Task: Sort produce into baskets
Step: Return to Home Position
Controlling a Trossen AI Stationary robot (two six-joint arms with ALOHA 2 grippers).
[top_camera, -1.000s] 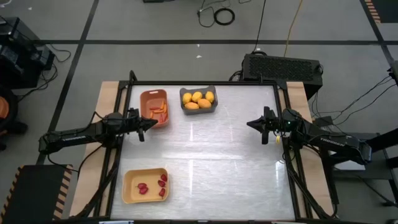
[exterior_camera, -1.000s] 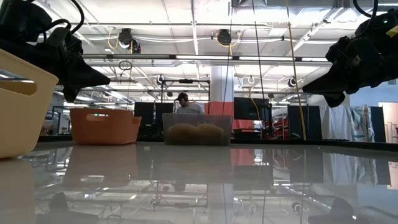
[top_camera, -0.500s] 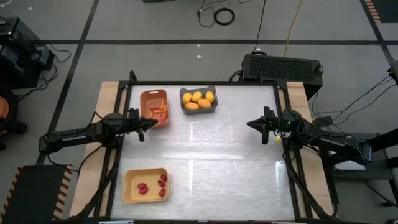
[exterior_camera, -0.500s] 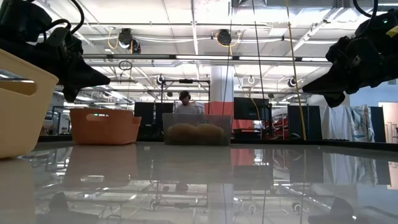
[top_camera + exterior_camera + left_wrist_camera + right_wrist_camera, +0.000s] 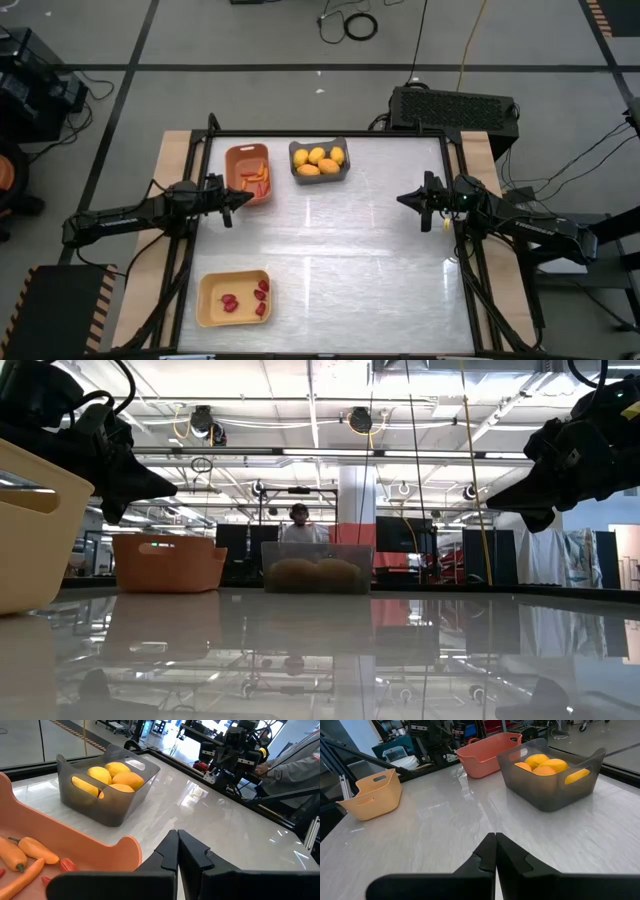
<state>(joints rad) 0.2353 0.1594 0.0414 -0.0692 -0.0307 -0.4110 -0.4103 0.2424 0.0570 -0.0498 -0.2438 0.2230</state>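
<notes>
- I am holding my left fingers (image 5: pixel 172 851) pressed together, with nothing between them.
- They are hanging above the table (image 5: pixel 340 250), at the side wall of the orange-brown bin (image 5: pixel 247 149), whose rim is curving just under the tips in the left wrist view.
- In that bin the thin orange pieces (image 5: pixel 259 178) are lying just beside my left tips, with a couple of small red bits among them.
- I am holding my right fingers (image 5: pixel 491 851) shut too, gripping nothing.
- They are hovering over the table's right edge, pointing inward, well apart from every bin.
- The lemons (image 5: pixel 320 160) are sitting piled in the dark grey bin (image 5: pixel 320 180) at the far edge, just beside the orange-brown bin and between my two arms.
- The small dark red pieces (image 5: pixel 231 302) are lying in the pale yellow bin (image 5: pixel 215 290) at the near left corner, well apart from both sets of fingers.
- No produce is lying loose on the table.
</notes>
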